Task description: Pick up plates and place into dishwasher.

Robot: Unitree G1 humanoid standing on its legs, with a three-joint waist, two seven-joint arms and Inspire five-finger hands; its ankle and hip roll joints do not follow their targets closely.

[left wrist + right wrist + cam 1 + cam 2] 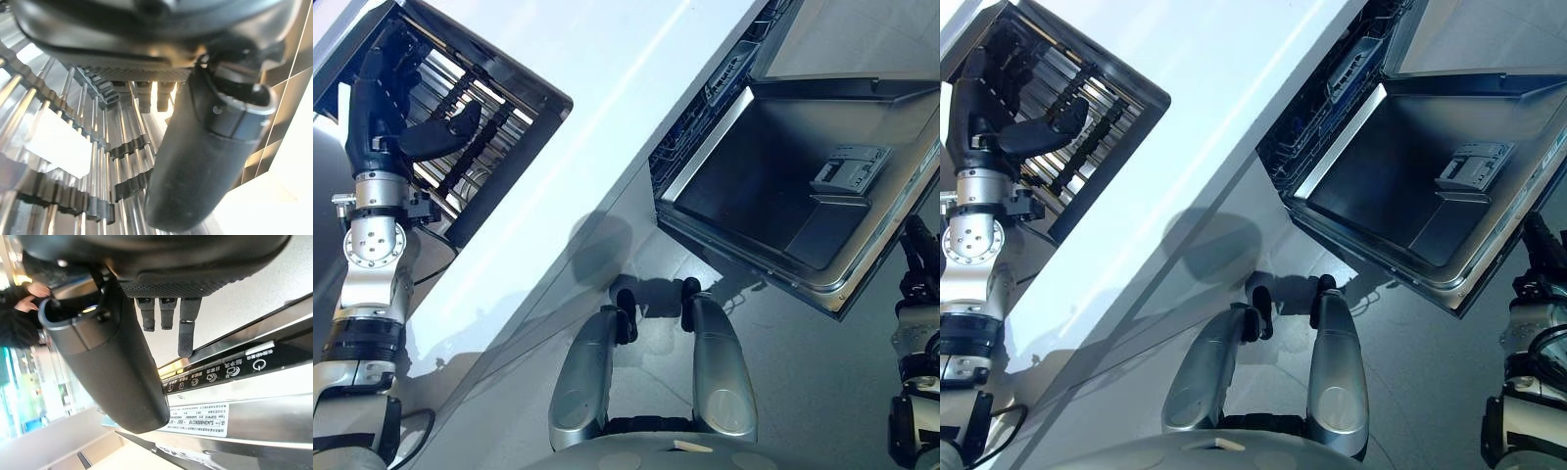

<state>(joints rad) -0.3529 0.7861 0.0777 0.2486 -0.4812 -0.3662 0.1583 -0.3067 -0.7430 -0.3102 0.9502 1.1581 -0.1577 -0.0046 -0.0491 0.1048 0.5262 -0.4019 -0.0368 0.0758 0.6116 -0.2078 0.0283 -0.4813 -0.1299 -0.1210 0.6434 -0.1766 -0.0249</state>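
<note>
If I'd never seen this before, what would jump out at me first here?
Probably the dishwasher's open door, hanging wide on the robot's right with a grey detergent box on its inner face. On the left, the dark left hand hovers, fingers relaxed, over a metal dish rack set in the white counter.

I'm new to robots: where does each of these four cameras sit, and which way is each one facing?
Left eye view: on the head, looking down at the white countertop and open stainless dishwasher door; left hand over the metal dish rack.
Right eye view: beside it, same scene, slightly shifted.
Left wrist view: along the left hand at the rack's wires.
Right wrist view: along the right hand, open, at the door's control edge.
</note>
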